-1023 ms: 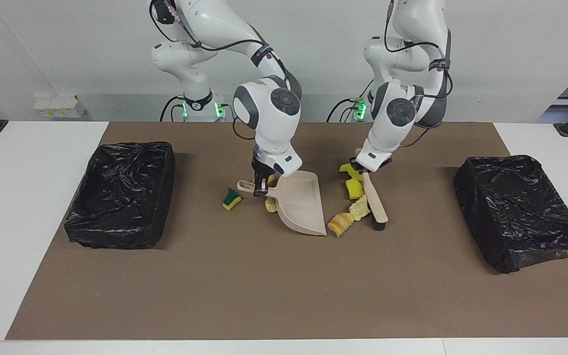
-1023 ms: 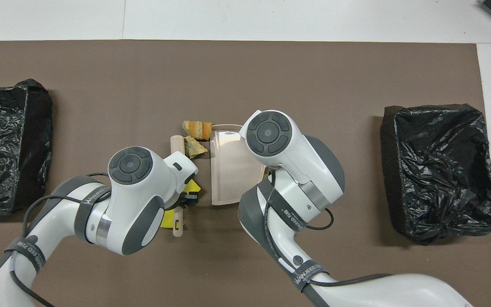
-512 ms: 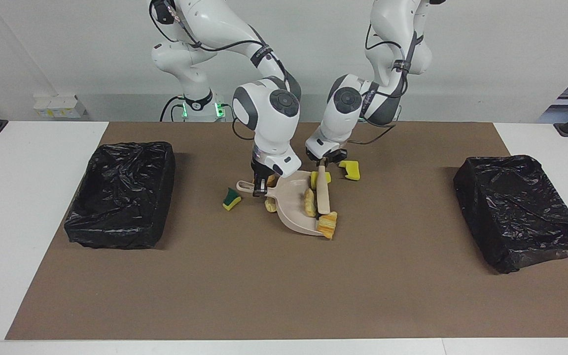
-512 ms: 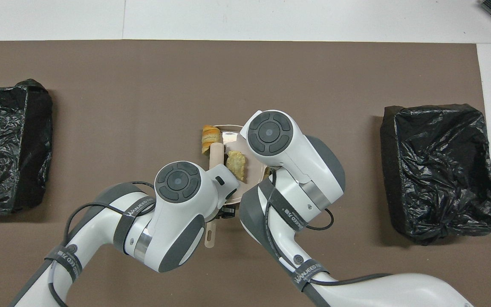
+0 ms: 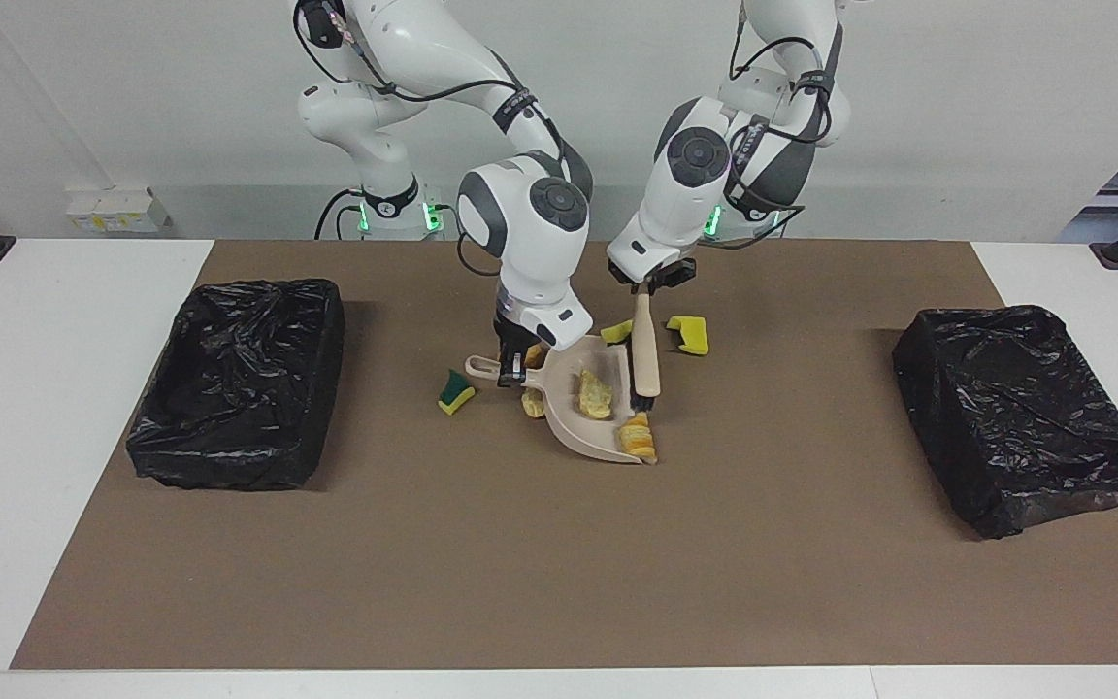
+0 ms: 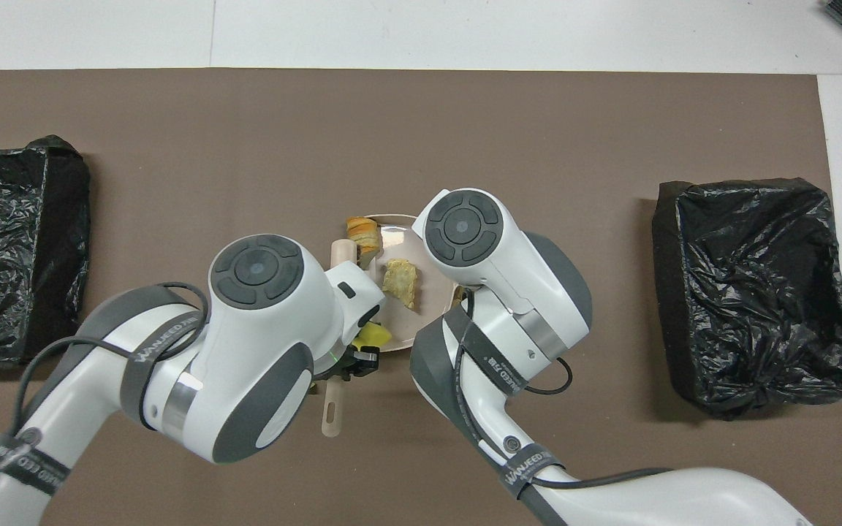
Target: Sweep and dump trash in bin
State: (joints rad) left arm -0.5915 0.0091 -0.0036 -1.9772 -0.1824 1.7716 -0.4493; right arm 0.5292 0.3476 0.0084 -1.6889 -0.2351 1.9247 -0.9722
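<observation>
Currently trash split: one tan lump (image 5: pixel 595 394) in the dustpan (image 5: pixel 588 422), an orange bread-like lump (image 5: pixel 637 437) at the pan's open lip. A yellow bit (image 5: pixel 533 403) lies just beside the pan under its handle, and a green-faced sponge bit (image 5: pixel 455 392) sits on the brown mat (image 5: pixel 559 563) near the handle end, toward the right arm's end of the worktop. Two more yellow bits: one (image 5: pixel 616 332) at the pan's rear edge below the left claw (image 5: pixel 654 286), another (image 5: pixel 689 334) beside the brush (image 5: pixel 644 354) toward the left arm's end.

Right claw (image 5: pixel 512 364) clamped on the dustpan handle, pan on the mat. Left claw clamped on the brush handle, brush held roughly level, bristles at the pan's lip by the orange lump.

Two black-lined bins (image 5: pixel 239 383) (image 5: pixel 1020 413), one at each end, well apart from both claws.
</observation>
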